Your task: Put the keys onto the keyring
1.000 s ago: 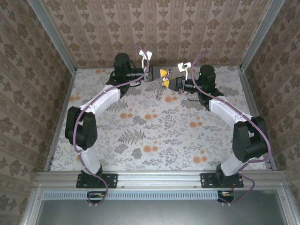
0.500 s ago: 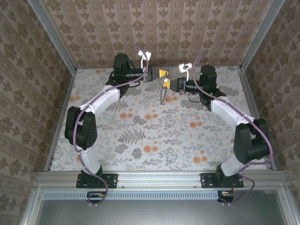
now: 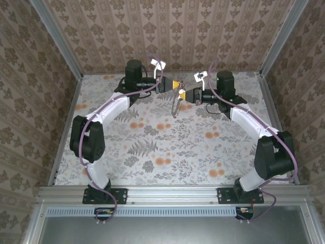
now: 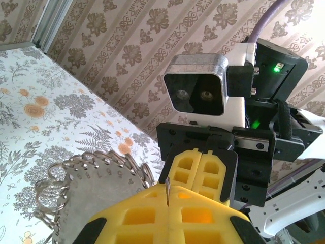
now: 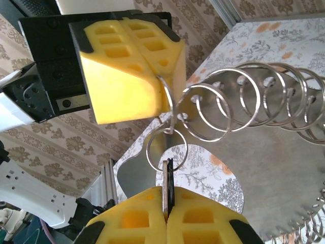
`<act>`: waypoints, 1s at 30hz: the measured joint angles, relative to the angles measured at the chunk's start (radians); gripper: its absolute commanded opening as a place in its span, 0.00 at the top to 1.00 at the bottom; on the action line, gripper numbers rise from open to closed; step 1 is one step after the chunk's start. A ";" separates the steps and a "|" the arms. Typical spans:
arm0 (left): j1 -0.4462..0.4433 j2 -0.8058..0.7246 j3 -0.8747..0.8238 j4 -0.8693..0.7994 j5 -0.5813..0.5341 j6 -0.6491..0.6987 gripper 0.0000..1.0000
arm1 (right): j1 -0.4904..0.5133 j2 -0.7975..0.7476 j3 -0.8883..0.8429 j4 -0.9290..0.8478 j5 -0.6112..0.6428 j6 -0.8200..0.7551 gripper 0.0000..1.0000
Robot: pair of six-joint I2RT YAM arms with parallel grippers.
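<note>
Soft, even light fills the top view, and it looks sharp. Faint shadows lie on the table under the arms. In the left wrist view the near yellow pads look fuzzy, and a small green light glows. In the right wrist view the rings shine with white glare, and the close pads look blurry.

A row of small stamped digits follows the curved rim of the keyring plate. The digits 5, 6, 7 appear legible; the others are too faint to read.
</note>
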 measured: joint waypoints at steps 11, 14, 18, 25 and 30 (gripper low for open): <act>-0.003 -0.038 0.000 -0.065 -0.017 0.078 1.00 | -0.007 0.000 0.085 -0.172 0.007 -0.104 1.00; -0.006 -0.051 0.000 -0.093 -0.032 0.105 1.00 | -0.008 0.000 0.107 -0.206 0.007 -0.115 1.00; -0.007 -0.068 0.000 -0.121 -0.051 0.145 1.00 | -0.008 0.000 0.137 -0.246 0.007 -0.134 1.00; -0.022 -0.088 0.000 -0.184 -0.095 0.227 1.00 | -0.008 0.001 0.187 -0.306 0.006 -0.145 1.00; -0.028 -0.114 0.000 -0.221 -0.124 0.278 1.00 | -0.008 0.010 0.212 -0.336 0.006 -0.160 1.00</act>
